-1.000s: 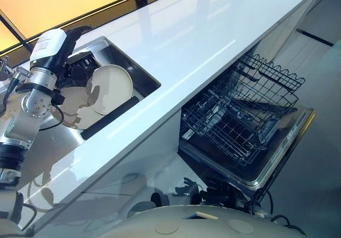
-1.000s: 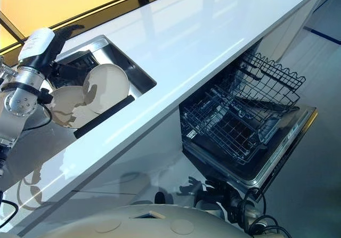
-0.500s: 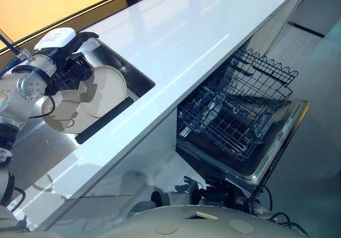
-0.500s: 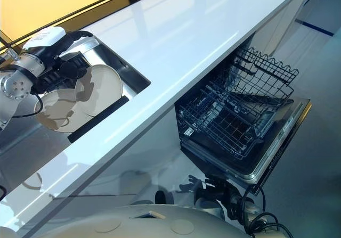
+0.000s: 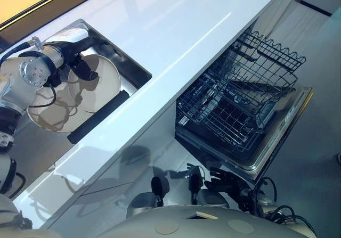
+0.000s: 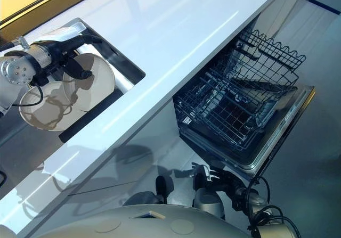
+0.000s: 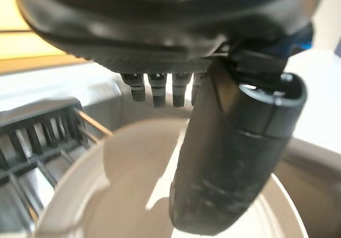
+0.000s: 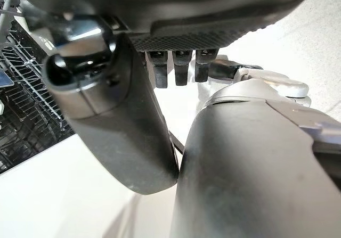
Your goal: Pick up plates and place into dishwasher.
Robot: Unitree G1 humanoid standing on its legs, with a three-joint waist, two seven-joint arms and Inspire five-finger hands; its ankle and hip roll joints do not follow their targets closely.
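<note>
White worktop [image 5: 176, 30] carries a steel sink [image 5: 137, 74] beside the open dishwasher [image 5: 277, 142]. Left hand [image 5: 80, 67] reaches into the sink, thumb across the upper cream plate's [image 5: 101, 86] face, fingers [image 7: 154, 86] behind its rim: not gripping it yet. Two plates counted; second plate [image 5: 45, 118] lies beneath. Step judged: pickup. Next: grip it, lift clear, carry to the dish rack [image 5: 240, 105]. Right hand is open and empty.

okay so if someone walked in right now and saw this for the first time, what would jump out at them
Probably the left hand down in the steel sink, over the upper of two cream plates leaning there. Next, the open dishwasher below the long white counter, its wire rack pulled out with no plates in it.
</note>
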